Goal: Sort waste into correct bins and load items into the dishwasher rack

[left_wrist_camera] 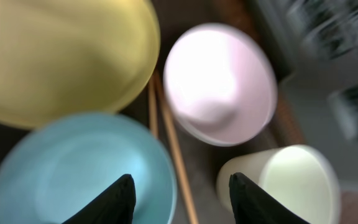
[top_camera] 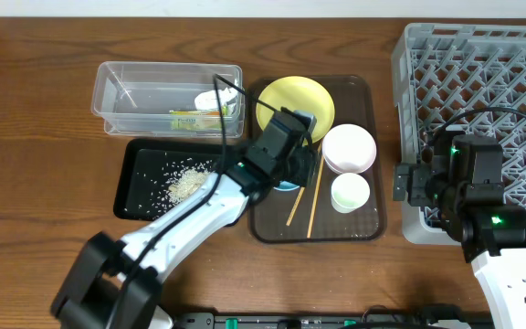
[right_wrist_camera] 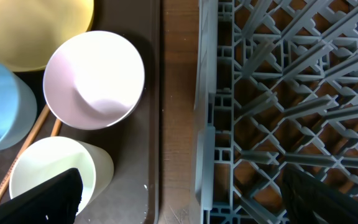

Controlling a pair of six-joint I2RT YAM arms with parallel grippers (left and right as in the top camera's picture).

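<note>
On the brown serving tray (top_camera: pixel 377 228), the round yellow plate (top_camera: pixel 292 99), pale pink bowl (top_camera: pixel 350 148), small white cup (top_camera: pixel 350 192) and thin wooden chopsticks (top_camera: pixel 315 196) are all seen, and the light blue bowl (left_wrist_camera: pixel 67 174) is tucked beneath the left jaws. Those are held open, with one fingertip (left_wrist_camera: pixel 122 198) over the bowl's inside and the other near the cup. Over to the left on the worktop (top_camera: pixel 26 110), loose rice (top_camera: pixel 188 183) is scattered in the black tray (top_camera: pixel 135 155), while the snack wrapper (top_camera: pixel 185 120) and white crumpled scrap (top_camera: pixel 210 100) are found in the clear tub (top_camera: pixel 117 91). The right jaws are spread wide, nothing gripped, poised above the left wall of the grey dishwasher rack (top_camera: pixel 500 64), just beside the serving tray.
</note>
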